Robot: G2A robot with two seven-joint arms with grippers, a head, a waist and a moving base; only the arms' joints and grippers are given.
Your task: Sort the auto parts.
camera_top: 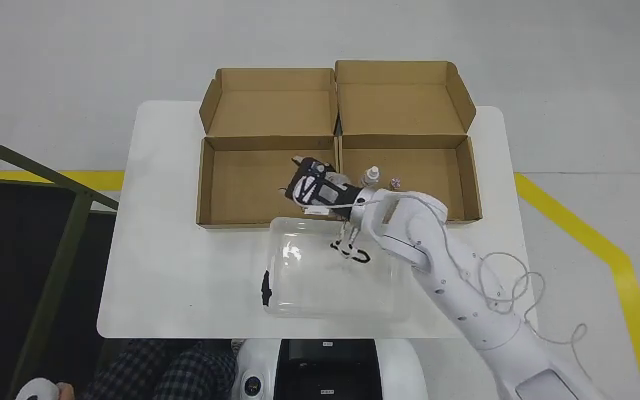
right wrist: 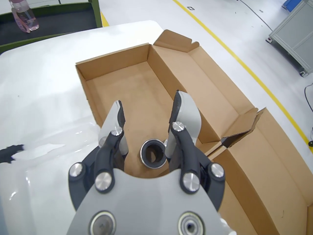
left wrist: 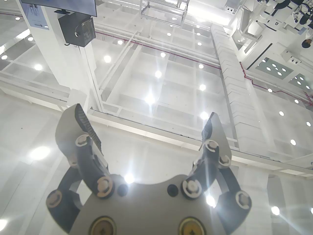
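Observation:
My right gripper hangs open over the near right corner of the left cardboard box, nothing between its fingers. A metal ring with a black inner sleeve lies on the box floor just below the gripper's palm. From above, the same gripper sits over the left box. A clear plastic tray in front of the boxes holds a black toothed part. My left gripper is open and empty, pointing up at the ceiling.
The right cardboard box adjoins the left one and holds two small parts by its near left corner. Both lids stand open at the back. A pink bottle stands on a dark bench beyond the table.

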